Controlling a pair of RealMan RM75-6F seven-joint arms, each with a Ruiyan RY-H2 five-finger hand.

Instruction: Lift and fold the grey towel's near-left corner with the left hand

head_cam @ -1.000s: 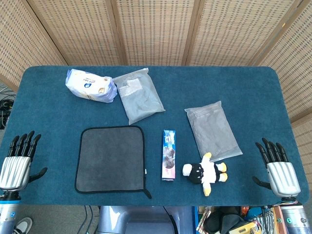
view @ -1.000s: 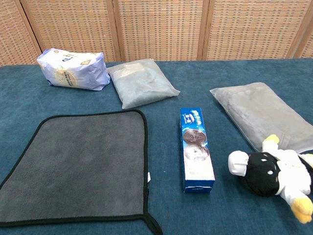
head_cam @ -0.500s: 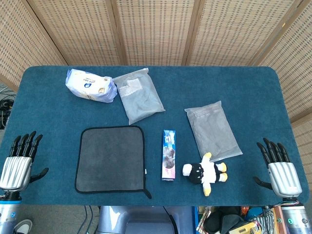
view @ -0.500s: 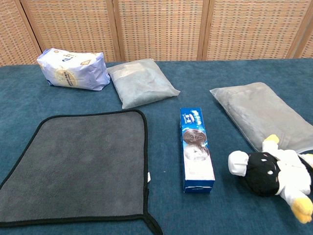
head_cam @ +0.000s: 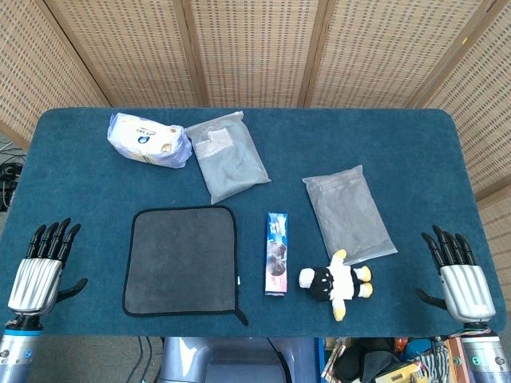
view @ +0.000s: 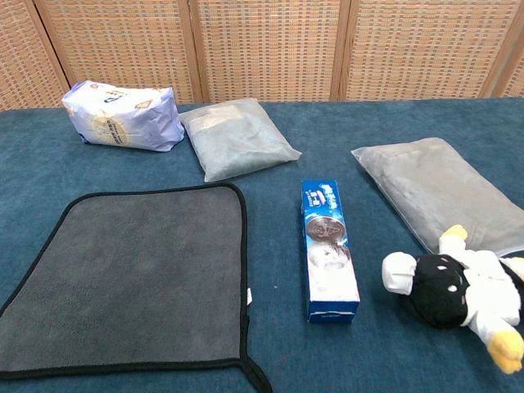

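Observation:
The grey towel [head_cam: 182, 260] with a black hem lies flat on the blue table, left of centre; the chest view shows the towel [view: 131, 278] filling the lower left. Its near-left corner [head_cam: 128, 311] lies flat on the cloth. My left hand [head_cam: 40, 273] hovers at the table's near-left edge, well left of the towel, fingers straight and apart, holding nothing. My right hand [head_cam: 461, 281] is at the near-right edge, also with fingers spread and nothing in them. Neither hand shows in the chest view.
A blue biscuit box [head_cam: 276, 253] lies just right of the towel, a black-and-white plush toy [head_cam: 335, 282] to the right of it. Two grey pouches [head_cam: 226, 154] [head_cam: 348, 214] and a white-blue packet [head_cam: 149, 140] lie farther back. A woven screen stands behind the table.
My left hand has drifted slightly right and nearer to the table's front edge. The right hand has not moved. The towel and other items have not moved.

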